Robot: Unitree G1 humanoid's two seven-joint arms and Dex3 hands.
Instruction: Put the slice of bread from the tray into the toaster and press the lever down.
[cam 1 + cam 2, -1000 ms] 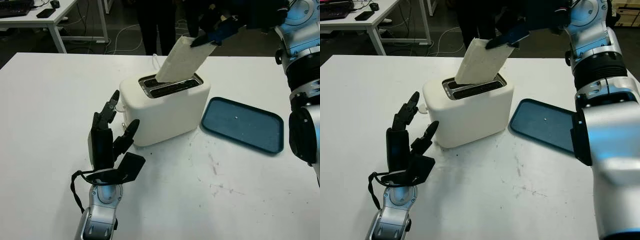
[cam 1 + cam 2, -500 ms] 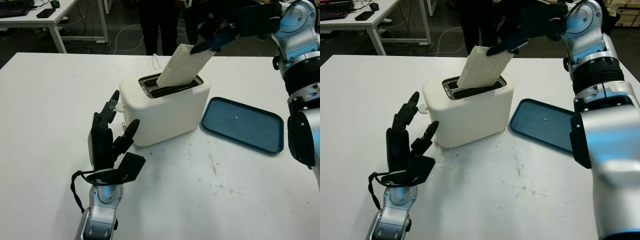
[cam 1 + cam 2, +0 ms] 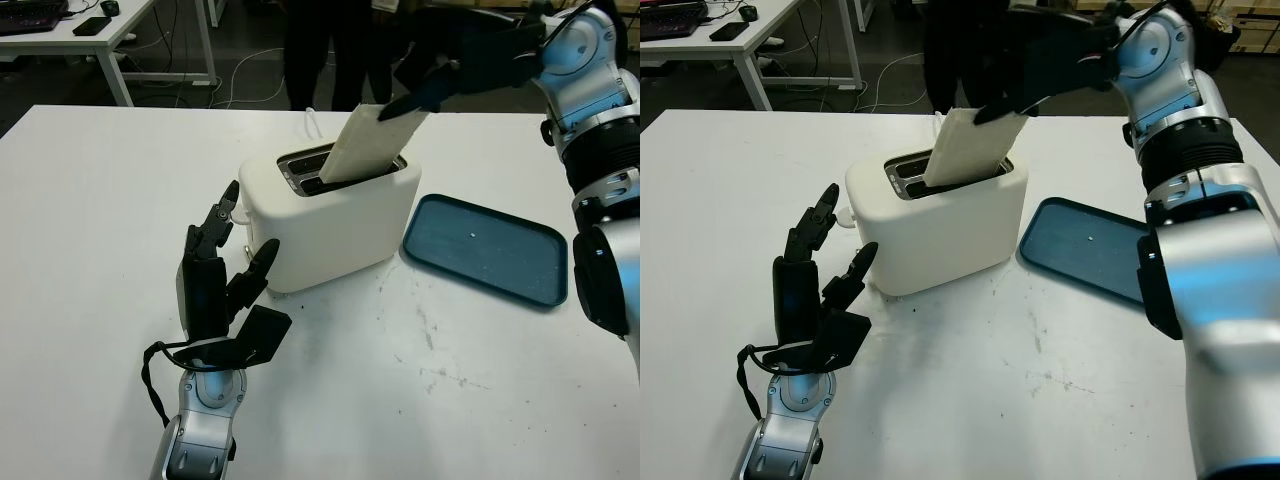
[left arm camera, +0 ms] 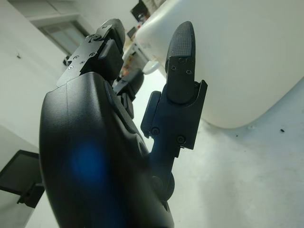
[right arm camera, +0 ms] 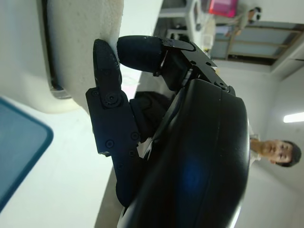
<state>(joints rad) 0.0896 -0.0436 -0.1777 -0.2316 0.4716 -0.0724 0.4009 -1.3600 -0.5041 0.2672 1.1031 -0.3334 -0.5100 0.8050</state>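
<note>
White table (image 3: 90,210), second desk (image 3: 110,30) with keyboard (image 3: 30,18) behind, person (image 3: 330,50) standing beyond.

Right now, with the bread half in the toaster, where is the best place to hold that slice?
Probably the slice of bread's top edge, from the tray side, as the right hand pinches it now. It leans, its lower part in the toaster's slot, so the top is the free part. The left hand is open beside the toaster.

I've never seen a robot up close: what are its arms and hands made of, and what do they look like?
Both arms are shiny silver shells with black joint bands. Each ends in a matt black hand: the left hand and the right hand have chunky three-part fingers with visible screws and ribbed tips. A thin black cable loops at the left wrist.
</note>
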